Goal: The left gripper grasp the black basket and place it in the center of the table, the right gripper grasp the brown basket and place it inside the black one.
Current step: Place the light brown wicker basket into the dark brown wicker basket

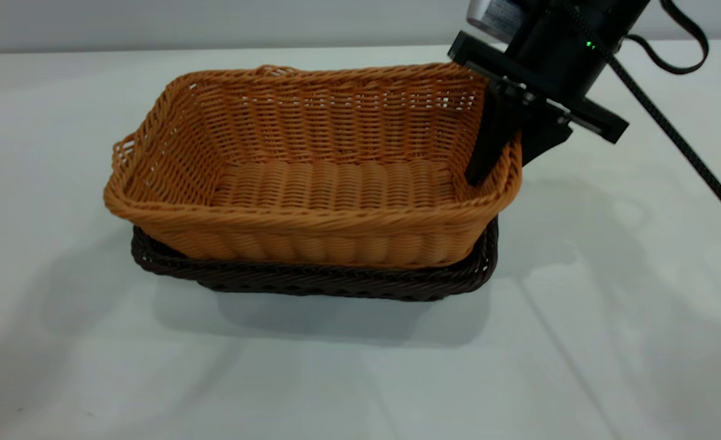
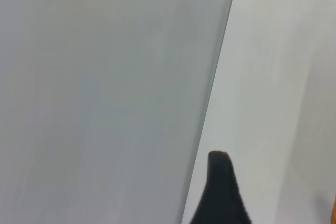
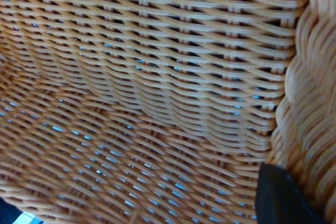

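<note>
Brown basket (image 1: 311,177): nested in the black basket (image 1: 311,284), tilted, its right end riding higher
Black basket: mid bench (image 1: 611,305)
Right tool (image 1: 504,153): clamped on the brown basket's right rim, one finger inside, one outside
Left tool (image 2: 220,192): away from both baskets; one finger visible, can't tell its state

Soft even light – faint shadows on the table (image 1: 611,342) – slight blur throughout

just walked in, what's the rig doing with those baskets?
The right claw straddles the right-end rim of the brown basket, one finger inside, one outside. That basket sits nested in the black basket mid-table, riding high and slightly tilted. The left claw is off to the side, holding nothing.
</note>
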Available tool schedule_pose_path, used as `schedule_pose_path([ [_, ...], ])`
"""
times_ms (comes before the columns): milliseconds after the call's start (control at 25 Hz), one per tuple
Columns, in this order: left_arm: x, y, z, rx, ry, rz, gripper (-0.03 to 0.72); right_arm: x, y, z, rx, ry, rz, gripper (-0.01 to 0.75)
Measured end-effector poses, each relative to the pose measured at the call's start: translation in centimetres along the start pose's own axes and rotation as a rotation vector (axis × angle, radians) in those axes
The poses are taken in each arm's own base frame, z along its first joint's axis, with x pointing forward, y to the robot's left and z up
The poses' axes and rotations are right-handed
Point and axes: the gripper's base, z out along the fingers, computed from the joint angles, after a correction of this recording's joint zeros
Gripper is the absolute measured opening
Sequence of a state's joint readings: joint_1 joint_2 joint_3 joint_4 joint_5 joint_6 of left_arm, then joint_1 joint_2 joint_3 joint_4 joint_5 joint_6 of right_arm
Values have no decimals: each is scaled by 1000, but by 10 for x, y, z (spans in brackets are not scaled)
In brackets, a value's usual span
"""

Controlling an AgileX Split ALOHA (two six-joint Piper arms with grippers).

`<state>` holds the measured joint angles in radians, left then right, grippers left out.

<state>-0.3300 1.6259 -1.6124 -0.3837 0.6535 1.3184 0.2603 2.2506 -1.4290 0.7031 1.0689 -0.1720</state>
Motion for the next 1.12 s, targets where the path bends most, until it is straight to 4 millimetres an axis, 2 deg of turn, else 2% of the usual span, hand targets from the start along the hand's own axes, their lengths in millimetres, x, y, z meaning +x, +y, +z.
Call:
schedule_pose_path([
  [200,0,-1,0,13,4,0,487,-3,-4,3,17,-20,5,80],
  [320,0,-1,0,13,4,0,487,-4,-5,6,18,-20,12,124],
  [400,0,-1,0,13,4,0,487,-4,-5,6,16,-18,12,187],
  [680,-1,-2,-5,23,3,3,474,5,-3,5,-7,82,-80,486],
  [760,-3,-5,-14,38,2,6,466,8,-3,2,7,103,-105,533],
  [880,-11,-9,-40,49,-8,-22,457,12,2,-13,52,86,-155,559],
  [1000,-17,-15,-71,58,-5,-68,456,20,12,-39,120,37,-204,559],
  [1120,-20,-24,-103,62,22,-121,454,35,27,-76,183,-49,-242,557],
])
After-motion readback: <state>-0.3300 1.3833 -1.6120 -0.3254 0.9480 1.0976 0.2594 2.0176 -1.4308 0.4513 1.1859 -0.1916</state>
